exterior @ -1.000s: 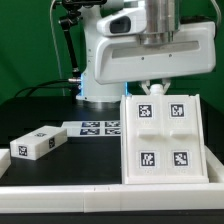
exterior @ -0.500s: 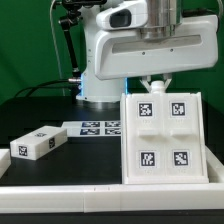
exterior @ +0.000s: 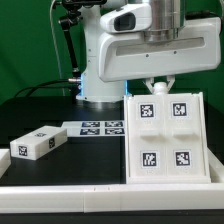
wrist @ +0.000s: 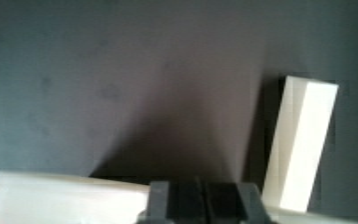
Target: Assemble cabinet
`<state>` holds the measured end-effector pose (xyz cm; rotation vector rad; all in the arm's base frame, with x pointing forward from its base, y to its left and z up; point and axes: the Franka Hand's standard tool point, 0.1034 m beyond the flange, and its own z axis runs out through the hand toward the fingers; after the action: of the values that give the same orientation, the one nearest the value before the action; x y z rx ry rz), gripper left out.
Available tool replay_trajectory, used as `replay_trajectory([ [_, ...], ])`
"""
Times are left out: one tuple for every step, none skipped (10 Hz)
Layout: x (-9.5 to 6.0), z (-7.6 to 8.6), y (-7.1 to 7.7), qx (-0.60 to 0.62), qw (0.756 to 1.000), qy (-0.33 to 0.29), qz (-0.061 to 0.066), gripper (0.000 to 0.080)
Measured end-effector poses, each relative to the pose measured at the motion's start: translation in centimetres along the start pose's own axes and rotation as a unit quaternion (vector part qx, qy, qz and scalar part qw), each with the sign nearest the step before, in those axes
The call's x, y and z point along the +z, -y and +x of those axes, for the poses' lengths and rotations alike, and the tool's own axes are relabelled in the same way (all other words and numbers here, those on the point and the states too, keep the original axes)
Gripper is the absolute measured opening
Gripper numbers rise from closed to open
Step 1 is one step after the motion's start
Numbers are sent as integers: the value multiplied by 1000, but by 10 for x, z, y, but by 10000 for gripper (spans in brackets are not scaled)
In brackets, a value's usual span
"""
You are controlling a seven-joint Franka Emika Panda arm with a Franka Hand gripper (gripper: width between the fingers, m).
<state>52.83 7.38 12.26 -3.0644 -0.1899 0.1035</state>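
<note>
Cabinet leaning back by the desk's front edge, gripper hanging over its top

The cabinet (exterior: 165,138) is leaning back on the dark desk (exterior: 50,105). It is sitting close to the front edge, toward the corner on the exterior view's right. Its two-panel face is turning toward the camera, with two tags showing on each panel.

The gripper (exterior: 160,88) is hanging right at the cabinet's top edge, under the arm (exterior: 150,50). Its fingers are closed and dipping behind that edge, so I cannot tell whether they are clamping anything. In the wrist view the gripper (wrist: 202,200) is showing only as a dark blur, with a white panel (wrist: 300,130) rising just beside it over the dark desk surface.

A loose block (exterior: 35,144) is lying near the desk's edge on the exterior view's left, well apart from the cabinet. The marker board (exterior: 95,127) is lying flat between them, farther back.
</note>
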Motion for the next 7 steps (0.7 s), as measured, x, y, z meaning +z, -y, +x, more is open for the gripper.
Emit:
replay_trajectory([
  [-3, 1, 0, -1, 1000, -2, 0, 2],
  [-6, 0, -1, -2, 1000, 7, 1, 2],
  [-11, 3, 0, -1, 1000, 16, 2, 2],
  [-11, 5, 1, -2, 1000, 15, 3, 2],
  [-10, 4, 1, -2, 1000, 16, 3, 2],
  [-10, 4, 1, -2, 1000, 16, 3, 2],
  [-9, 4, 1, -2, 1000, 16, 3, 2],
])
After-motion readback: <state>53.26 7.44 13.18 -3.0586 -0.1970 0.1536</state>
